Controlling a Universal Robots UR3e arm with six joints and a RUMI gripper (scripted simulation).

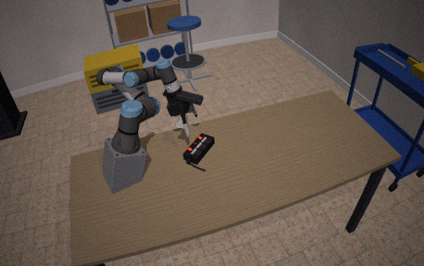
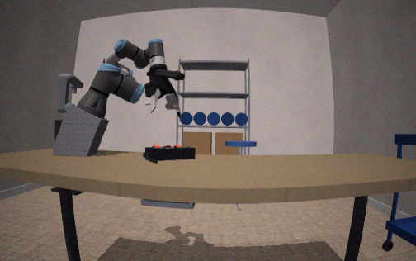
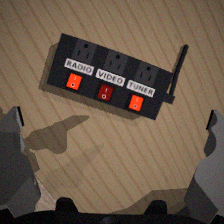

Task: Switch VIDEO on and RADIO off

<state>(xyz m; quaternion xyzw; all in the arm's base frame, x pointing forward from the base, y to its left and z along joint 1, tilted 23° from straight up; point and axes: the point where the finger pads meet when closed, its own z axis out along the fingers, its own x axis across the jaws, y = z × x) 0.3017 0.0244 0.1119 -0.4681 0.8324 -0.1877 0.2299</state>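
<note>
One power strip [image 3: 112, 77] lies face up on the worktop [image 1: 269, 168], near the arm's pedestal [image 1: 122, 168], tilted across the wood grain. Three sockets in a row, three labels below them, three rocker switches below those. RADIO switch [image 3: 74, 81]: bright orange-red. VIDEO switch [image 3: 104, 92]: dark red, dimmer than the other two. TUNER switch [image 3: 135, 103]: bright orange-red. One black cord [image 3: 177, 66] leaves the TUNER end. One tool [image 2: 162, 101] hangs well above the strip, fingers spread fully apart, nothing between them, touching nothing.
</note>
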